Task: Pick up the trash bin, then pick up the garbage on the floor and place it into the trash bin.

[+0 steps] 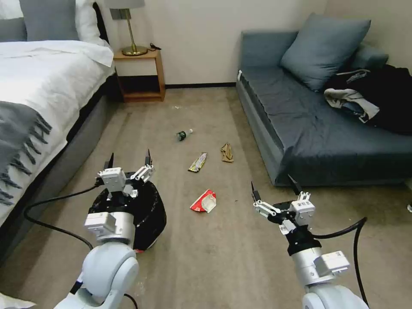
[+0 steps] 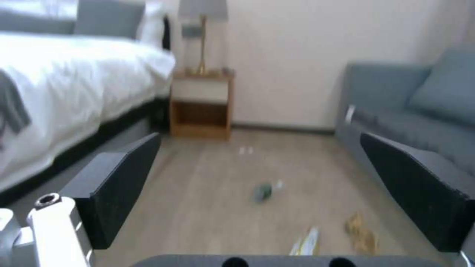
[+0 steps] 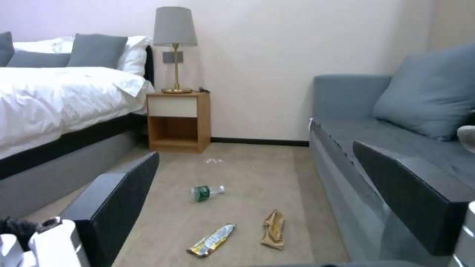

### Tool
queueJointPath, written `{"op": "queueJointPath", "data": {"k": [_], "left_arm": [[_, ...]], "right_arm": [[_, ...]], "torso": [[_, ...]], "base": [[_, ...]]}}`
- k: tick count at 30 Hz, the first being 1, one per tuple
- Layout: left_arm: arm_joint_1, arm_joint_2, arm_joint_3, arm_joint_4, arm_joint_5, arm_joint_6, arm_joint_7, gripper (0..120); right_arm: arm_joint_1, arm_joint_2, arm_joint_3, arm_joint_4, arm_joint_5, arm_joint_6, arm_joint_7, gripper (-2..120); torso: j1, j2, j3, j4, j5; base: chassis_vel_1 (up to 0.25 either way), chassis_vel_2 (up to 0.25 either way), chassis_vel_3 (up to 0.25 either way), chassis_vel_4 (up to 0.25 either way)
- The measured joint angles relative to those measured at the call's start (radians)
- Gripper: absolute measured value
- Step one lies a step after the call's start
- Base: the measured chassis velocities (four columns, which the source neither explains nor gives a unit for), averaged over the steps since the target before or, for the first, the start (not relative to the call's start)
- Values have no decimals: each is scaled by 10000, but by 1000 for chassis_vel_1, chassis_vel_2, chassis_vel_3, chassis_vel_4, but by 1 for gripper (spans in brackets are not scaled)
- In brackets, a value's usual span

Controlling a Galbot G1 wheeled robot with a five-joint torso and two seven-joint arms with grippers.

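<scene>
The left gripper (image 1: 128, 165) hovers splayed wide over the round black-bagged trash bin (image 1: 148, 214) on the carpet beside the bed's edge; the right gripper (image 1: 274, 186), equally wide, holds nothing. Bin pickup seems in hand: descend and pinch its rim, while the flattened red-and-white wrapper (image 1: 204, 201) waits mid-floor.

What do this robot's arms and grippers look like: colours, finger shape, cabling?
Both arms are glossy white-grey with rounded joint housings and silver cylindrical wrist sections. The left gripper and the right gripper each have a white-and-grey linkage body carrying two slim black fingers that taper to points. Up close the fingers are matte black wedges. A thick black cable loops from each wrist.
</scene>
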Motion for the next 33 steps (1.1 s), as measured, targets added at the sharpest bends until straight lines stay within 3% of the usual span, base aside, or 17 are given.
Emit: {"op": "queueJointPath", "data": {"k": [8, 11, 12, 14, 15, 17, 19, 29, 33], "left_arm": [[15, 675, -164, -328, -1185, 1172, -449, 100], [9, 1226, -426, -468, -1894, 1860, -763, 100], [9, 1226, -426, -468, -1894, 1860, -763, 100], [-70, 1690, -963, -483, -2660, 2522, -903, 100], [-70, 1690, -963, -483, -2660, 2522, -903, 100], [-206, 2029, -1408, -402, -3493, 2846, -973, 100], [-296, 2279, -1564, -297, -4265, 3054, -1018, 100], [-535, 2632, -1868, 321, -5904, 3753, -1259, 100], [-747, 2833, -1982, 948, -6390, 3917, -1320, 100]], "right_arm": [[74, -116, 15, -276, 65, 192, 25, 100], [160, -134, -53, -399, 66, 220, 26, 100], [160, -134, -53, -399, 66, 220, 26, 100], [256, -168, -100, -481, 87, 222, 26, 100], [256, -168, -100, -481, 87, 222, 26, 100], [345, -203, -136, -585, 89, 223, 23, 100], [395, -219, -176, -668, 95, 224, 17, 100], [527, -289, -245, -878, 169, 247, -23, 100], [596, -353, -258, -993, 221, 253, -52, 100]], "torso": [[0, 0, 0, -1, 1], [0, 0, 0, 0, 0], [0, 0, 0, 0, 0], [1, 0, 0, 0, 1], [1, 0, 0, 0, 1], [0, 0, 0, 0, 3], [0, 0, 0, -1, 2], [0, 0, 0, -1, 1], [0, 0, 0, 0, 1]], "base": [[0, 0, 0, 0], [0, 0, 0, 0], [0, 0, 0, 0], [0, 0, 0, 0], [0, 0, 0, 0], [0, 0, 0, 0], [0, 0, 0, 0], [0, 0, 0, 0], [0, 0, 0, 0]]}}
